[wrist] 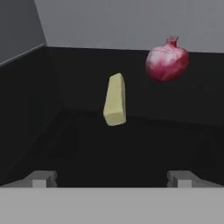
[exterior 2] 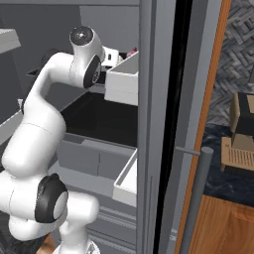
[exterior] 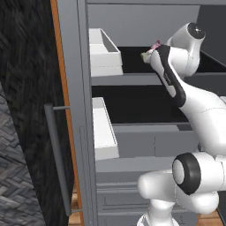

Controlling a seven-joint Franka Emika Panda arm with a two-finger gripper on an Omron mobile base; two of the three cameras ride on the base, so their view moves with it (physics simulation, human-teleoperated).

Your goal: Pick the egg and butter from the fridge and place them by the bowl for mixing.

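Observation:
The pale yellow-tan butter (wrist: 115, 99) lies on a black shelf of the fridge (exterior: 75, 66), straight ahead of my gripper (wrist: 111, 178) and some way off. The gripper is open and empty, its fingertips (wrist: 41, 178) spread wide on either side of the stick. My arm (exterior: 176, 84) reaches into the upper shelf from the right in the left base view. The egg and the bowl are out of view.
A dark red round fruit (wrist: 167, 62) sits right of the butter and farther back. White door bins (exterior: 105, 53) hang on the open door, grey drawers (exterior: 145, 141) lie below, and the bar handle (exterior 2: 198, 193) stands at the right. The shelf's left wall (wrist: 22, 87) is close.

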